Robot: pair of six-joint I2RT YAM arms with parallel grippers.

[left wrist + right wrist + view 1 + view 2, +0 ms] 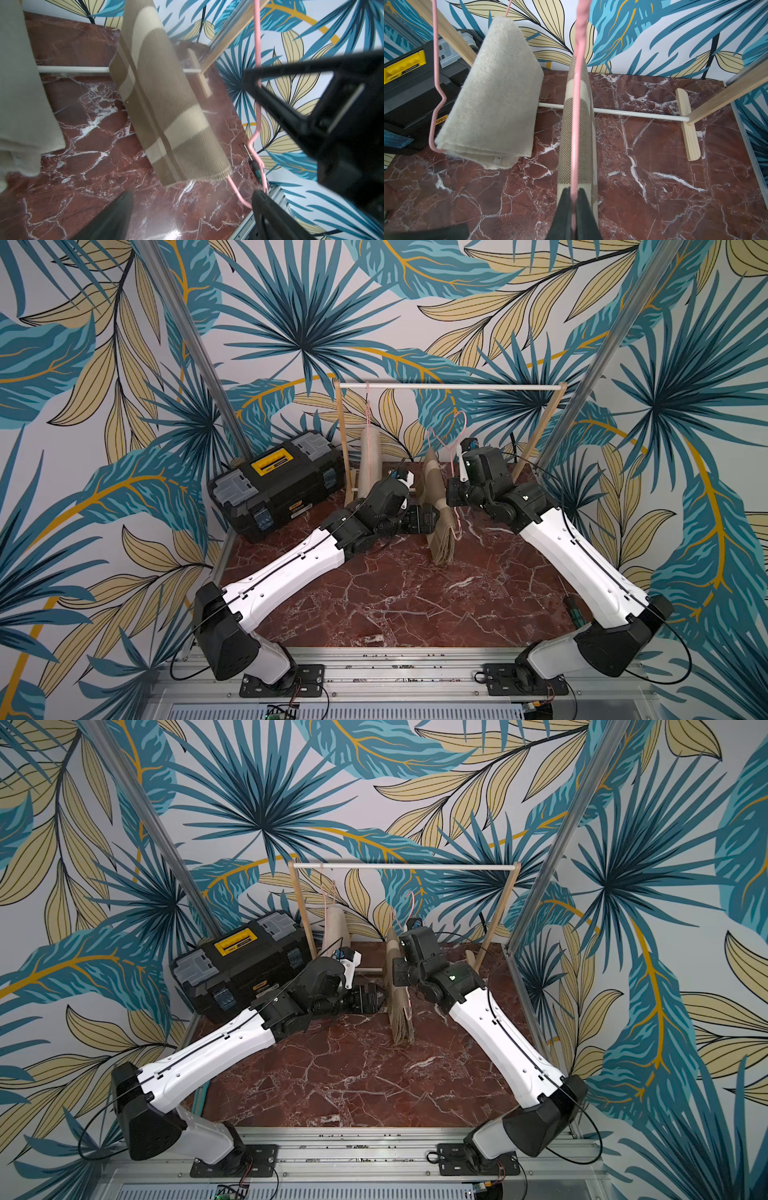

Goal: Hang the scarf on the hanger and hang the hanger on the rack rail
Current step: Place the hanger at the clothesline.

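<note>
right pincer (572, 192): clamped on thin pink wire hanger (576, 104); black fingers pressed onto the wire from both sides, same pinch visible in left wrist view.
left pincer (193, 192): jaws wide apart, gripping nothing; lower edge of tan-and-cream striped knit scarf (166, 104) just ahead of the gap, no contact visible; well above the table, right beside the scarf (440, 539) (401, 1019) in both top views.
scarf position: folded over the held hanger's bottom bar, both halves hanging down; pink wire showing past the fold at one end. Hem touching tabletop or not: cannot tell.
hanger position: held upright toward the back of the table, in front of light wooden clothes rack (689, 128); hook lower than white top rail (449, 386) and apart from it in both top views.
second pink wire hanger (435, 62): hooked on the top rail near its left end, carrying folded cream fuzzy cloth (492, 93); near the striped scarf, not touching.
black plastic toolbox with yellow handle (282, 485): back left corner, just beside the rack's left upright.
dark red marble-pattern tabletop (395, 593): rack standing at its back, white bottom rail (633, 113) just above the surface.
</note>
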